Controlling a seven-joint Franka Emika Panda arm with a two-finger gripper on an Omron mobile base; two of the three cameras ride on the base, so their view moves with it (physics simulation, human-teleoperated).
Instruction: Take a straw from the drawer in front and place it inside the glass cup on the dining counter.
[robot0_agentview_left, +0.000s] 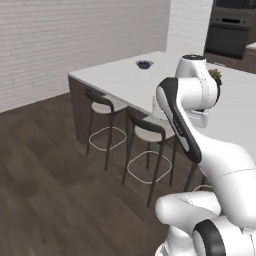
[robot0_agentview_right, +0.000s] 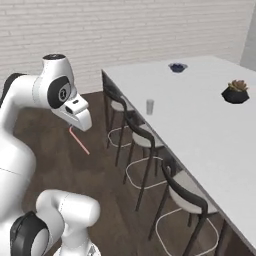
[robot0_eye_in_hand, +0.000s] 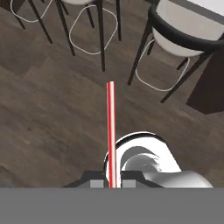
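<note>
The pinkish-red straw runs straight out from between my finger tips, and my gripper is shut on its upper end. In the right base view the straw slants down from the gripper over the dark wood floor, left of the chairs. The glass cup stands upright on the white dining counter near its left edge, well to the right of the gripper and a little higher. The drawer is out of view.
Three dark chairs with pale seats line the counter's near edge, between my hand and the cup. A dark blue bowl and a black plant pot sit farther back on the counter. A brick wall stands behind.
</note>
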